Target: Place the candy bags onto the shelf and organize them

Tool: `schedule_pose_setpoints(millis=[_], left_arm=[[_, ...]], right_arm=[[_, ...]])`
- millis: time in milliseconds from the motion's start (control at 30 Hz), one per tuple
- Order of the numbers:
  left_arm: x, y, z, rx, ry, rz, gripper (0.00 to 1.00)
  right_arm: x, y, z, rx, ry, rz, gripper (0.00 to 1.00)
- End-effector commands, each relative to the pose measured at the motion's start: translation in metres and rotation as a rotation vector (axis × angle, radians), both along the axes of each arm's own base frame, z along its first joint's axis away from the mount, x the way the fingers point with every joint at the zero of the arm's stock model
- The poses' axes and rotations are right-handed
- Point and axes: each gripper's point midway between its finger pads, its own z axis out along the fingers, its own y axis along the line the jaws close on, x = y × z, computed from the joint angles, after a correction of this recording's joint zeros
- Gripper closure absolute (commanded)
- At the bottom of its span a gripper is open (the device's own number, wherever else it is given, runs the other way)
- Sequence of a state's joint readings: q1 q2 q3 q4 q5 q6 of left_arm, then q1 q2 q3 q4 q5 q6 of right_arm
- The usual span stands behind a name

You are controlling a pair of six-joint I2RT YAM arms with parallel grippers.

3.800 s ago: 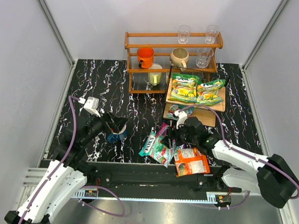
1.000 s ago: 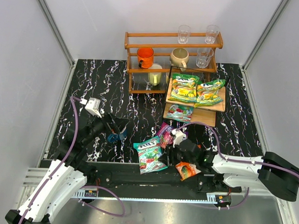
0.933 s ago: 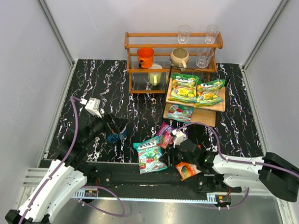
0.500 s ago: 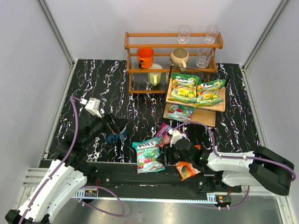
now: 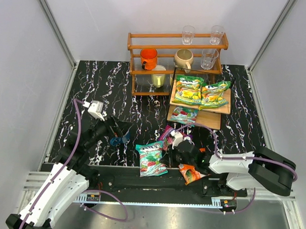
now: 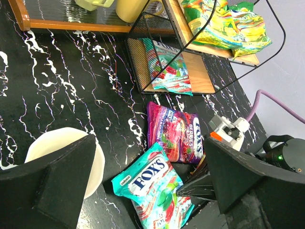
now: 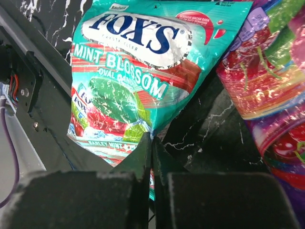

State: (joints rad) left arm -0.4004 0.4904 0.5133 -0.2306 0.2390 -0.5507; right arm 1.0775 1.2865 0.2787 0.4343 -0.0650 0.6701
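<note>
My right gripper (image 5: 166, 157) (image 7: 152, 140) is shut on the lower right edge of a teal FOX'S candy bag (image 5: 151, 158) (image 6: 152, 191) (image 7: 133, 71), which lies at the table's near edge. A purple bag (image 5: 167, 134) (image 6: 175, 131) (image 7: 271, 95) lies just behind it. An orange bag (image 5: 190, 172) shows under the right arm. The shelf (image 5: 209, 120) holds two green-yellow bags (image 5: 190, 89) (image 5: 215, 94) on its upper board and a teal bag (image 5: 183, 114) (image 6: 164, 67) on the lower one. My left gripper (image 5: 123, 129) (image 6: 150, 143) hangs open above the table.
A blue-and-cream mug (image 5: 117, 139) (image 6: 62, 152) sits below my left gripper's left finger. An orange-brown railed rack (image 5: 144, 69) with cups and glasses stands at the back, beside the shelf. The metal front rail (image 5: 140, 182) runs just past the teal bag.
My right gripper has slid left to the near teal bag and shut on its edge. That bag has shifted slightly left. The left arm has not moved.
</note>
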Motion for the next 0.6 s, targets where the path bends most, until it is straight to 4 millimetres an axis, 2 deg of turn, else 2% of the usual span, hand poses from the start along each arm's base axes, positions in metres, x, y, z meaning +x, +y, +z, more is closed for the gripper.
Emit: schedule_pose_setpoints(millis=[0, 33, 67, 100, 133, 167, 200, 267, 333, 367, 467, 567], left_arm=[[0.002, -0.002, 0.014, -0.015, -0.059, -0.011, 0.01], [0.002, -0.002, 0.014, -0.015, -0.057, -0.011, 0.01], [0.002, -0.002, 0.014, -0.015, -0.057, -0.011, 0.01], [0.002, -0.002, 0.014, -0.014, -0.06, -0.012, 0.01], [0.002, -0.002, 0.013, -0.014, -0.057, -0.01, 0.01], [0.002, -0.002, 0.012, -0.014, -0.056, -0.011, 0.01], [0.002, -0.002, 0.012, -0.015, -0.057, -0.011, 0.01], [0.002, -0.002, 0.011, -0.016, -0.056, -0.011, 0.01], [0.002, -0.003, 0.012, -0.018, -0.059, -0.016, 0.01], [0.003, -0.003, 0.011, -0.017, -0.058, -0.014, 0.01], [0.003, -0.004, 0.011, -0.018, -0.055, -0.017, 0.01], [0.003, -0.004, 0.012, -0.019, -0.059, -0.02, 0.01]], right_arm=[[0.021, -0.004, 0.037, 0.001, -0.099, -0.08, 1.0], [0.026, -0.01, 0.043, -0.011, -0.119, -0.114, 1.0], [0.037, -0.026, 0.045, -0.076, -0.147, -0.192, 1.0], [0.043, -0.034, 0.065, -0.05, -0.186, -0.238, 1.0], [0.047, -0.044, 0.071, -0.071, -0.208, -0.277, 1.0], [0.056, -0.064, 0.074, -0.133, -0.245, -0.356, 1.0], [0.06, -0.073, 0.091, -0.106, -0.278, -0.398, 1.0], [0.068, -0.097, 0.101, -0.156, -0.333, -0.474, 1.0], [0.071, -0.109, 0.119, -0.147, -0.366, -0.52, 1.0], [0.073, -0.12, 0.118, -0.188, -0.38, -0.552, 1.0], [0.076, -0.131, 0.117, -0.241, -0.384, -0.588, 1.0], [0.081, -0.13, 0.111, -0.278, -0.373, -0.601, 1.0]])
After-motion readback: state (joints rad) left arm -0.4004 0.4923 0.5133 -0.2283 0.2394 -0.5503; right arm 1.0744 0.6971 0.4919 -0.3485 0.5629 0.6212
